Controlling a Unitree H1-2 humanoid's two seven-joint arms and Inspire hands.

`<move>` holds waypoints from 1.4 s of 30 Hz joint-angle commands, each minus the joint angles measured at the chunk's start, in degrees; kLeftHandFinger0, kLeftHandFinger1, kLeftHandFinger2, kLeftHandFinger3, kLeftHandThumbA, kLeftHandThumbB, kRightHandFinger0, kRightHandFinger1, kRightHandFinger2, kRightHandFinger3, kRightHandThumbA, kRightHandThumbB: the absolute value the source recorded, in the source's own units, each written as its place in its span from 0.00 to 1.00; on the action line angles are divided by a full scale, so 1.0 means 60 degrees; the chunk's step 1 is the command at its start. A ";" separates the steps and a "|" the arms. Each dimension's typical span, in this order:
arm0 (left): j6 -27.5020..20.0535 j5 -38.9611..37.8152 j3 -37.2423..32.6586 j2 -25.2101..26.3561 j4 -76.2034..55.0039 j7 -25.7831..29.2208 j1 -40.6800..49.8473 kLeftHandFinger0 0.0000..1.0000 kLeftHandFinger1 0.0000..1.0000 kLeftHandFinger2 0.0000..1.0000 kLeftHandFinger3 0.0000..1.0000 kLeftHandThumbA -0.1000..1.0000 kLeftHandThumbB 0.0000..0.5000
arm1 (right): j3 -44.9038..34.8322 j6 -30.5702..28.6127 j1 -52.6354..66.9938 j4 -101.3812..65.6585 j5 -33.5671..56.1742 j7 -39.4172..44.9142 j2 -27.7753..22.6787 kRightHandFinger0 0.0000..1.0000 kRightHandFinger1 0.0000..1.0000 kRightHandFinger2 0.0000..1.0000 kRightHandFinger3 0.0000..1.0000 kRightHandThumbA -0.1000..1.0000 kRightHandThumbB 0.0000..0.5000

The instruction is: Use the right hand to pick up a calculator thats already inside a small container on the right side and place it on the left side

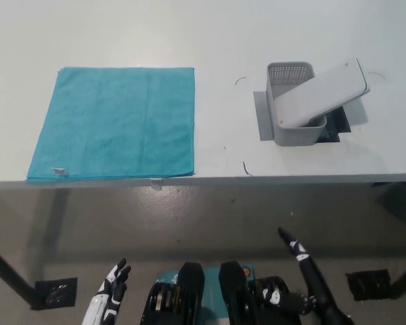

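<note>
The right hand (296,249) is hanging below the table edge, holding nothing; whether its fingers are spread cannot be told. The calculator (319,95) is leaning tilted in the container (291,74), well ahead of that hand. Gripping its protruding upper end seems best. The left hand (114,284) is resting low, fingers apart.

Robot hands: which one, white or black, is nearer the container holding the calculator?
The black right hand, raised at lower right below the grey container; the white left hand sits far lower left.
</note>
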 commanded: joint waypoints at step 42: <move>-0.0866 -0.0370 0.0568 0.0628 -0.1232 -0.0064 0.0170 1.00 1.00 1.00 1.00 1.00 0.42 | -0.1157 0.3768 -0.4099 -0.6825 -0.7658 0.3854 -0.3619 1.00 1.00 1.00 1.00 0.43 1.00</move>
